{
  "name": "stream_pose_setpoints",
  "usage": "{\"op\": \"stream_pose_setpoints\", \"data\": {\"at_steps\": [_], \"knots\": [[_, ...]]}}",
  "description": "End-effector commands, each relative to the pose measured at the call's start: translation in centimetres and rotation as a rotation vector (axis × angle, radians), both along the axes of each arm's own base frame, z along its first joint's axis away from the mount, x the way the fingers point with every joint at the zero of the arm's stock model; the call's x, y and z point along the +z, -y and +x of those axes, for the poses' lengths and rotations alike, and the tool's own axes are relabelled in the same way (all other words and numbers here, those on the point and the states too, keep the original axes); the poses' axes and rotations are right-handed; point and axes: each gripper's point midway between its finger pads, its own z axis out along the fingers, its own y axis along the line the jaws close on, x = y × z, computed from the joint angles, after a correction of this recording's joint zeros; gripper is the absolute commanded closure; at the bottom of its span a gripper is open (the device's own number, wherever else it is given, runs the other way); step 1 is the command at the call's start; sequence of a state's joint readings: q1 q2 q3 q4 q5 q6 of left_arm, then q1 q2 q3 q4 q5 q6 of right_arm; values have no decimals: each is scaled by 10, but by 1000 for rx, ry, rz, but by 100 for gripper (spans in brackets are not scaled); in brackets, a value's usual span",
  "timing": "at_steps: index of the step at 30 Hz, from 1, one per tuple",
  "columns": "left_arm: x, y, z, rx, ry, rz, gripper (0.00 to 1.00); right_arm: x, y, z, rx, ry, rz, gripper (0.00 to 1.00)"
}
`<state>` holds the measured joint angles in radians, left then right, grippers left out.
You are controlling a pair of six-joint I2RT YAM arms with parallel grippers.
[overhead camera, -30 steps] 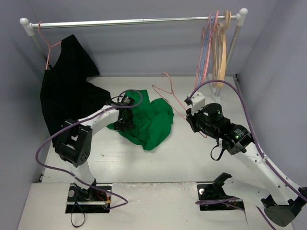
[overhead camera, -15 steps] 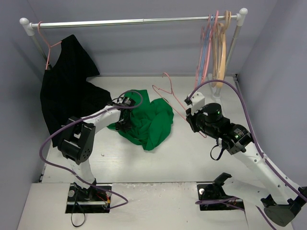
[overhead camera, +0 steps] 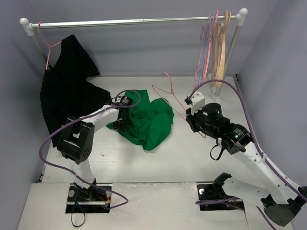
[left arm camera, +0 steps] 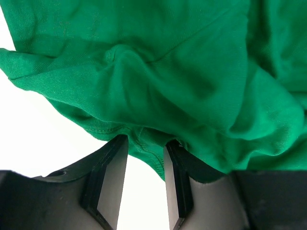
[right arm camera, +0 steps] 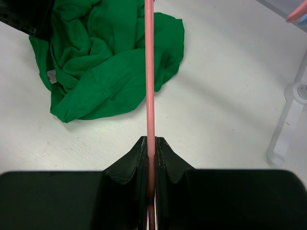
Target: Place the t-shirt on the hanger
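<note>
The green t-shirt lies crumpled on the white table. My left gripper is at its left edge. In the left wrist view the shirt fills most of the frame, and my left gripper is open with a hemmed fold of the cloth hanging between its fingertips. My right gripper is shut on the pink hanger, which it holds above the table to the right of the shirt, hook toward the back. In the right wrist view the hanger's wire runs straight out from the shut gripper, over the shirt.
A black garment hangs on a pink hanger at the left end of the metal rail. Several blue, pink and tan hangers hang at the rail's right end. The rail's right post stands near my right gripper.
My left arm has shifted slightly to the left at the shirt's edge. The right arm and the hanger have not visibly moved.
</note>
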<state>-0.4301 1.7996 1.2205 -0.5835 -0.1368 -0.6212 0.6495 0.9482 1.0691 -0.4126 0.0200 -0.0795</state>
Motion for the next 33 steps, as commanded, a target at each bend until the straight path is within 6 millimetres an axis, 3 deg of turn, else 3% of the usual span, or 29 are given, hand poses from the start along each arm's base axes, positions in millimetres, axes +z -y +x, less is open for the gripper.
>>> {"op": "stream_pose_setpoints", "data": {"at_steps": [1,10,16,19,24,33], "knots": [[21,1,18,23,89,-20,65,18,-9,11,-3,55,57,100],[28,7,19,27,103,-62,65,15,-11,11,-2,45,59,100],[18,2,18,39,75,-27,65,15,-12,12,0,46,63,100],[17,-2,18,41,78,-7,78,14,-12,11,0,42,60,100],[36,-8,20,17,118,21,99,15,-17,3,49,27,79,100],[87,-24,35,-35,184,12,100,17,-48,-34,279,-76,173,100]]}}
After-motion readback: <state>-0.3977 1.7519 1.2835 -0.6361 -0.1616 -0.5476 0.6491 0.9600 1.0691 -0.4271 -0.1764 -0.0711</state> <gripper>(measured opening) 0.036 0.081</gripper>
